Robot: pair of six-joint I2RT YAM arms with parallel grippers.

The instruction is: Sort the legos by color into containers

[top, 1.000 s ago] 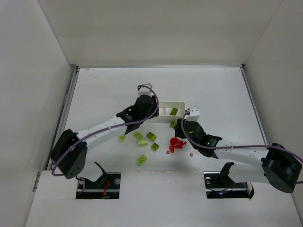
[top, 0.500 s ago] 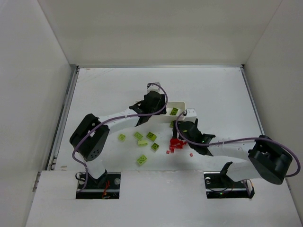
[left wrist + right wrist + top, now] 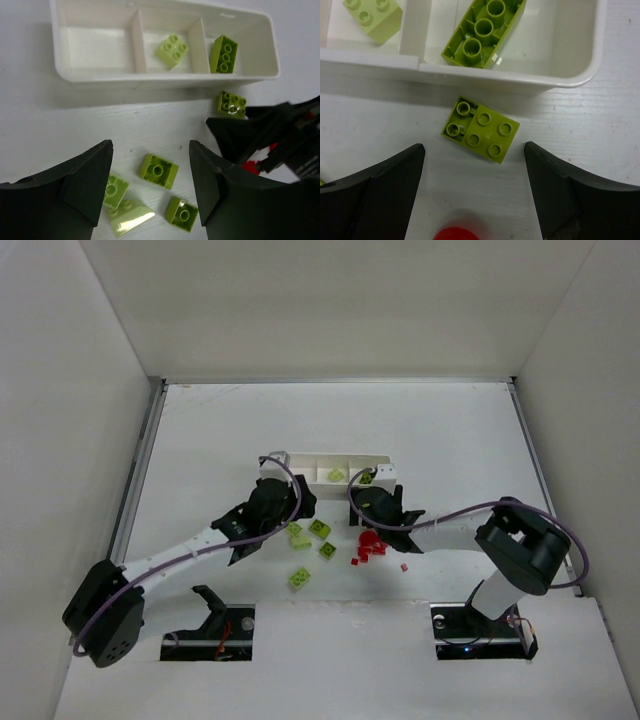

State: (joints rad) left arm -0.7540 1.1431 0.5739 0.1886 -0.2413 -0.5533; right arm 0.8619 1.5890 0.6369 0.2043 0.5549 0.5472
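Beside tray wall, green brick is framed by right gripper, wide open & empty; left gripper, likewise open, empty, over loose greens. Pick step: only pinch needed next.

Tray: white plastic, smooth, semi-gloss, with a soft sheen along the walls.
Lime bricks: hard moulded plastic, glossy; bright glints on studs and top faces.
Red piece: plastic, shiny.
Table: white, matt, with faint grain lines and small scuffs; looks like painted wood.
Right gripper, fingers: black, matt, finely grainy, plastic by the look.
Left gripper, fingers: the same dull black.
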